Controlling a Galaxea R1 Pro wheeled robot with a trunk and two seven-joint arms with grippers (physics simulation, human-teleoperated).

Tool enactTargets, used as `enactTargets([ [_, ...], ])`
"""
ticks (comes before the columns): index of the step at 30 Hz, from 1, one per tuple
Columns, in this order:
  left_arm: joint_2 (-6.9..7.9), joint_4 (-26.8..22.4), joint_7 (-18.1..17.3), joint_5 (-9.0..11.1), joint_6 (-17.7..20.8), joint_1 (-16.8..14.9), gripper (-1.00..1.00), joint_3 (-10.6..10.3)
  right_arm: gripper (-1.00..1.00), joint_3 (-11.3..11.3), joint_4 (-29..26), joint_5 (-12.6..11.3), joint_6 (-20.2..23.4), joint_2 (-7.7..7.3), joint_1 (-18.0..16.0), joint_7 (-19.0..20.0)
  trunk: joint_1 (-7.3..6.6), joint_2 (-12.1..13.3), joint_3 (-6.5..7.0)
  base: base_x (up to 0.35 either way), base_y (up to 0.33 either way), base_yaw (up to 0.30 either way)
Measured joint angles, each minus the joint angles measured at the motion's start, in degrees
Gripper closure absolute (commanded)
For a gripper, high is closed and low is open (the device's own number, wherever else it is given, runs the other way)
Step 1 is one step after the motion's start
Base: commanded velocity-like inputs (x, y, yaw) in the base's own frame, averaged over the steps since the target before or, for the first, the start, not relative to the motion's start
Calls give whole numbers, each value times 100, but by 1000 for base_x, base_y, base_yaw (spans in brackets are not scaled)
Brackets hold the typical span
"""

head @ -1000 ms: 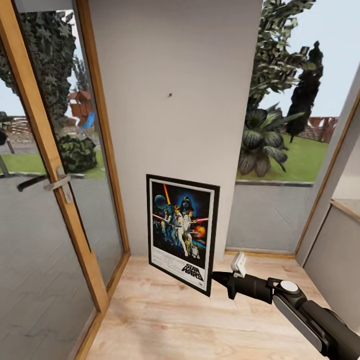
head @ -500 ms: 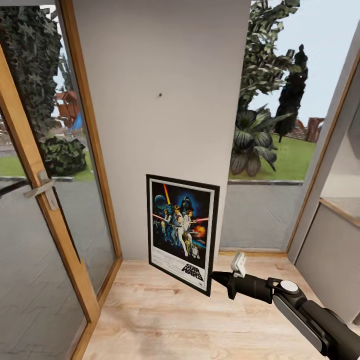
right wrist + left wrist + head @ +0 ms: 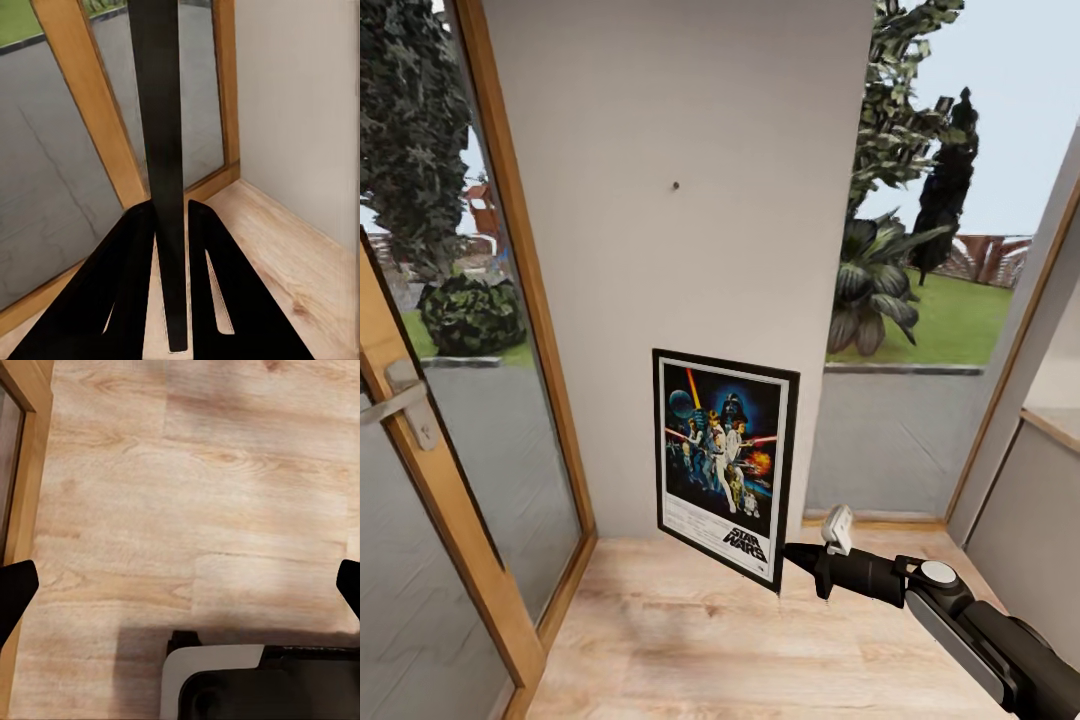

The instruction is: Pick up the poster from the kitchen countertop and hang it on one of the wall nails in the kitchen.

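The Star Wars poster (image 3: 725, 465), black-framed with a white inner border, hangs upright in the air in front of the pale grey wall (image 3: 680, 250). My right gripper (image 3: 786, 556) is shut on its lower right corner, arm reaching in from the lower right. In the right wrist view the poster (image 3: 161, 112) is an edge-on dark strip pinched between both black fingers (image 3: 135, 255). A tiny dark wall nail (image 3: 675, 186) sits well above the poster's top edge. My left gripper (image 3: 180, 585) is open over the wooden floor, with nothing between its fingertips. The countertop is out of view.
A glass door with a wooden frame (image 3: 510, 330) and a metal handle (image 3: 400, 400) stands close on the left. On the right are a window with plants (image 3: 880, 290) and a grey low wall (image 3: 1030, 520). Light wooden floor (image 3: 690, 640) lies below.
The whole head view has shifted: door frame and handle slid left and the nail drifted slightly left. Poster and right arm keep the same place in the picture.
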Motion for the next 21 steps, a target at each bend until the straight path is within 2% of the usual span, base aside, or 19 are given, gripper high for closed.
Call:
enactTargets([
  [21, 0, 17, -1, 2, 0, 0, -100, 3, 100, 1, 0, -2, -6, 0, -1, -10, 0, 0, 0, 337, 0, 0],
])
